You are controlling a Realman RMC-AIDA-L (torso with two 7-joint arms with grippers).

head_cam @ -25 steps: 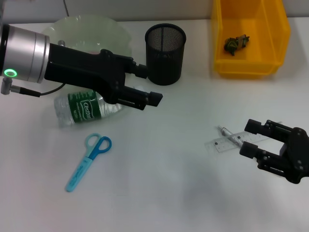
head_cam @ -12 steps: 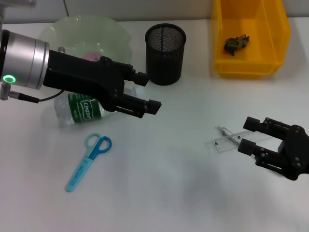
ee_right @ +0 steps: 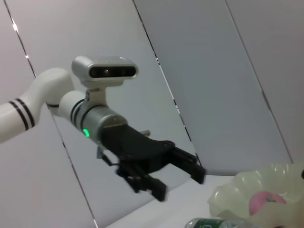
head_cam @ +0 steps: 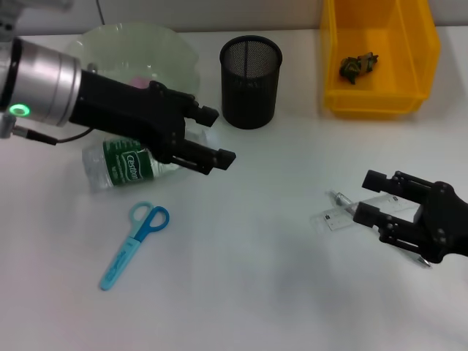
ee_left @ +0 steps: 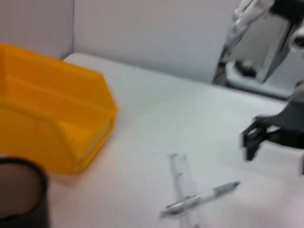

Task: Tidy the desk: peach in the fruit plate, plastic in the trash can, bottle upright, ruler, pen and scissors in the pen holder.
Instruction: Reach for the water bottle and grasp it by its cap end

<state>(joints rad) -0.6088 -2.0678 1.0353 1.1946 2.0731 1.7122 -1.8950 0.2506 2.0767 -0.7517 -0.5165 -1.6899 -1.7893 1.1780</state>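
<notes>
Your left gripper [head_cam: 212,135] hangs with its fingers apart above the lying bottle [head_cam: 124,165], and the arm covers the bottle's neck end, so you see only the green label and the base. Behind the arm, the fruit plate [head_cam: 153,45] is half hidden in the head view; the peach [ee_right: 262,203] shows as a pink patch in the plate in the right wrist view, which also cuts off the bottle at the frame's edge. Your right gripper [head_cam: 369,197] hangs well above the table with its fingers spread, empty, near the ruler [head_cam: 338,217] and the pen [head_cam: 342,199] that lies across it; its body covers their far ends, but no finger touches them. The left wrist view shows the ruler and pen crossed, though blurred. The scissors [head_cam: 134,244] lie flat, well apart from both grippers. The pen holder [head_cam: 251,72] stands upright next to the plate. In the yellow trash can [head_cam: 409,44] lies a dark crumpled piece [head_cam: 357,66], too small for you to make out.
</notes>
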